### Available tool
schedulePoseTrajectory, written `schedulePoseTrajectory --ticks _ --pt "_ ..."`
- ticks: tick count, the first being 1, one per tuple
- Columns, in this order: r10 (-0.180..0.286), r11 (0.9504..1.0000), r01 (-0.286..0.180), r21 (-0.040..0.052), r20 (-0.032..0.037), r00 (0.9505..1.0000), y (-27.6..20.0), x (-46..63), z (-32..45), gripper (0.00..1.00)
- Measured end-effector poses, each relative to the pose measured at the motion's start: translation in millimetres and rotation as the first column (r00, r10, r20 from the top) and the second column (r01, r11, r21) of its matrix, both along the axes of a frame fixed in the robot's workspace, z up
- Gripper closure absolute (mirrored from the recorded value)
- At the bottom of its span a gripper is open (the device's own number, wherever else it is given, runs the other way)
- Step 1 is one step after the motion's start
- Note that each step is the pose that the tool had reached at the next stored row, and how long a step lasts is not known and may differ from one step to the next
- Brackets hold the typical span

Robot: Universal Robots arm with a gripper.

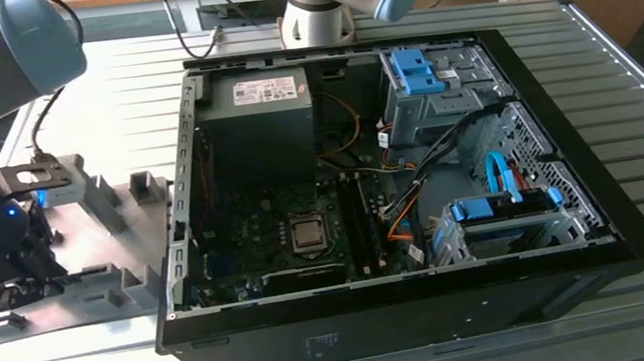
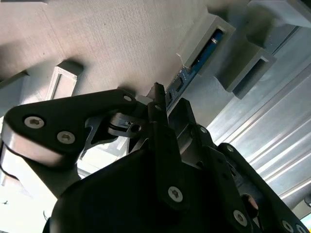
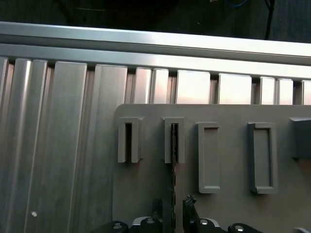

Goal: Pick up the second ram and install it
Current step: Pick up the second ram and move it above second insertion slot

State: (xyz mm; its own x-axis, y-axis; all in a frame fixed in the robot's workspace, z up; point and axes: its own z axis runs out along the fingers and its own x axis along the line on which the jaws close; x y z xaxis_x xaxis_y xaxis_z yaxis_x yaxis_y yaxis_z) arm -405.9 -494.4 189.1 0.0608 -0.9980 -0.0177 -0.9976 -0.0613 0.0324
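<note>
The second ram (image 3: 173, 167) stands on edge in a slot of a grey holder block (image 3: 174, 141) on the holder plate. In the second wrist view the second ram (image 2: 206, 51) shows as a blue-green strip running out of that block toward the fingers. My gripper (image 3: 173, 208) is open and straddles the stick's near end, one fingertip on each side with a small gap to each. In the exterior view my gripper (image 1: 16, 286) hangs low over the holder plate (image 1: 126, 255), at the exterior view's left of the open computer case (image 1: 383, 300).
Several more grey blocks (image 3: 210, 158) stand on the plate, with an empty slot (image 3: 128, 141) beside the ram's block. The motherboard (image 1: 304, 236) lies inside the case with cables and blue drive bays (image 1: 505, 211). A second arm's base (image 1: 317, 10) stands behind the case on the ribbed metal table (image 3: 58, 145).
</note>
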Motion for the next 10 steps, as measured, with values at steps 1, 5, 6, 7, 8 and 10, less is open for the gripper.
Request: schedulePoseTrajectory --ticks 1,5,6,7,8,10 --pt "0.0 1.0 0.0 0.0002 0.0001 1.0 0.0 0.0 0.0 0.69" --pt "0.0 1.0 0.0 0.0005 0.0 1.0 0.0 0.0 0.0 0.83" --pt "0.0 1.0 0.0 0.0006 0.0001 1.0 0.0 0.0 0.0 0.86" --pt "0.0 1.0 0.0 0.0006 0.0 1.0 0.0 0.0 0.0 0.86" --pt "0.0 1.0 0.0 0.0008 0.0 1.0 0.0 0.0 0.0 0.86" --pt "0.0 1.0 0.0 0.0009 0.0001 1.0 0.0 0.0 0.0 0.86"
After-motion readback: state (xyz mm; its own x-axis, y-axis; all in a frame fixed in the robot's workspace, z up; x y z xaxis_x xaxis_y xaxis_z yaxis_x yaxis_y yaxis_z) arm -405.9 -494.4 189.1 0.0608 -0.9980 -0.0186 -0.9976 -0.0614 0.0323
